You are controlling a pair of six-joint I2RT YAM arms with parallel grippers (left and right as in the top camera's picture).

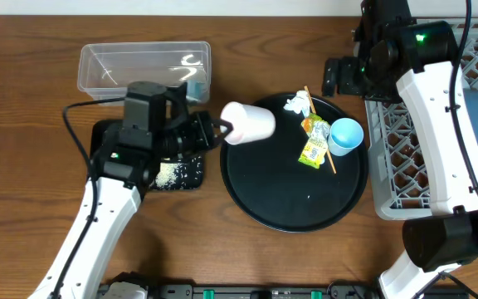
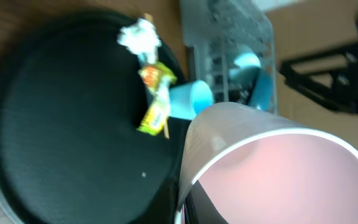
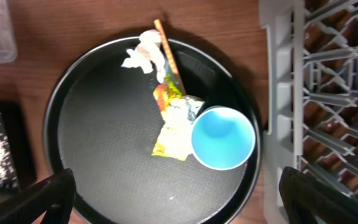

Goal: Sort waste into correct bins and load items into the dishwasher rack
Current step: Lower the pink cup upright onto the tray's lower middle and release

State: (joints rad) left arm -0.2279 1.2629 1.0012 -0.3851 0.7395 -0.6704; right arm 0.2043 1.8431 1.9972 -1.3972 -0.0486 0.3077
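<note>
L hand (image 1: 219,129) is clamped on the pink cup (image 1: 248,123) at its rim, cup tipped sideways by the round tray's (image 1: 256,199) left edge; light, stiff, slick plastic, so a rim pinch suits; R hand (image 3: 179,205) spread wide, empty, above the tray; wrist cam's blurred, can't see finger contact; rack (image 1: 405,158) partly behind the R arm.

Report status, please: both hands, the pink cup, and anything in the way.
Left hand shut on pink cup, at left edge of round tray. Right hand open, empty. Blue cup, wrapper, tissue, chopstick on tray.
</note>
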